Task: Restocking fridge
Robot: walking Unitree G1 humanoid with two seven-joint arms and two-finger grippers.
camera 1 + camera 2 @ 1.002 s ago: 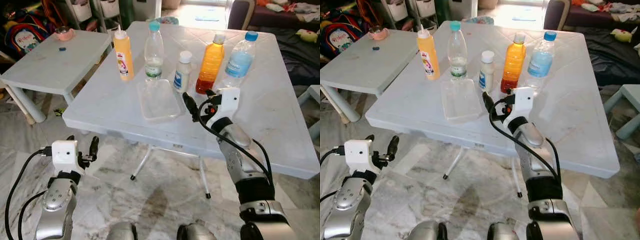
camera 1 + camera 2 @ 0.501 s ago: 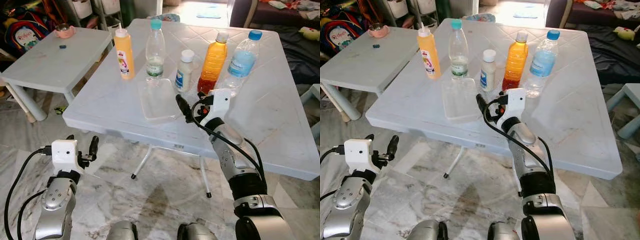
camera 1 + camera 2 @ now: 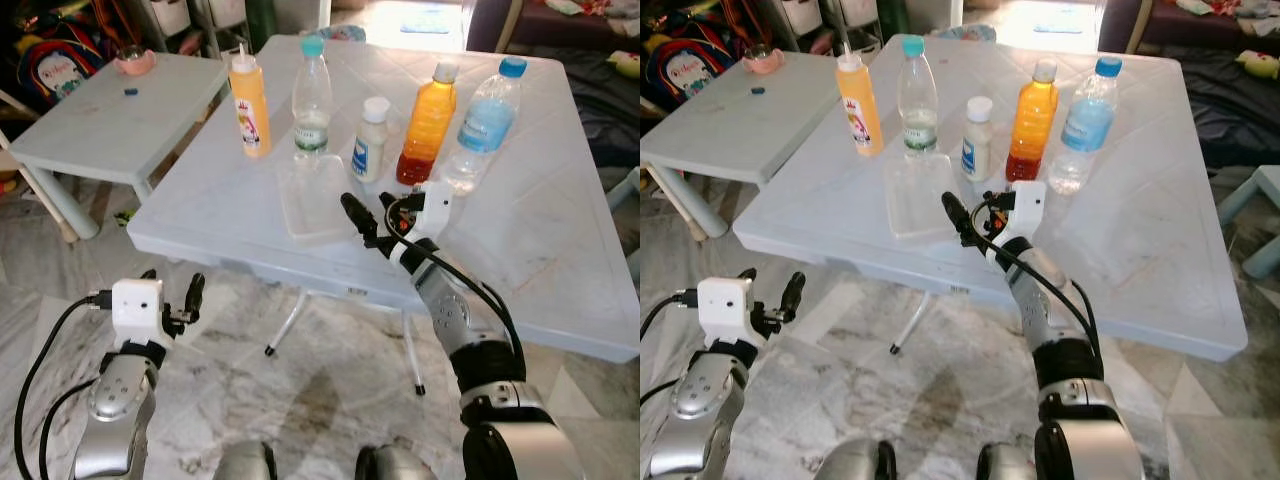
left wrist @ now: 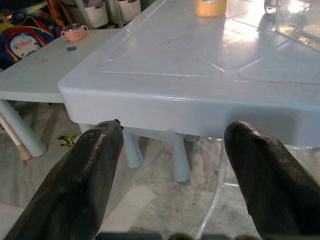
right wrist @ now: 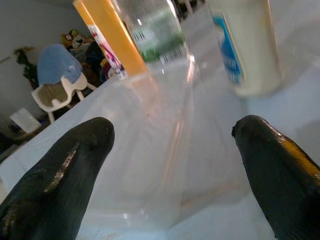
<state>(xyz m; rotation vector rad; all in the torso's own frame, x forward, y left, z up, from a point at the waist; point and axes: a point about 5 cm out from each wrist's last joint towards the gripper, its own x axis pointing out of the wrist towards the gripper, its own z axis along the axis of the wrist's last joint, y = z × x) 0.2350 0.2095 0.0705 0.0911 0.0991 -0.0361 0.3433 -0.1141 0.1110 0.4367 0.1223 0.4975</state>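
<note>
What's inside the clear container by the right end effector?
The clear container looks empty; the white table shows through its base. The right end effector covers its near right corner, so that bit stays unseen.

We see a grey-veined marble floor (image 3: 330,390), a large white plastic square table (image 3: 560,230), a smaller white low table (image 3: 90,130) beside it, and a dark sofa (image 3: 600,80) behind.

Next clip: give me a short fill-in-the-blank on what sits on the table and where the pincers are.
The right pincer is open beside the clear ____ container.
The small white bottle stands between the teal-capped bottle and the ____ juice bottle.
The left pincer hangs ____ the table edge.

Missing: plastic; orange; in front of
</note>
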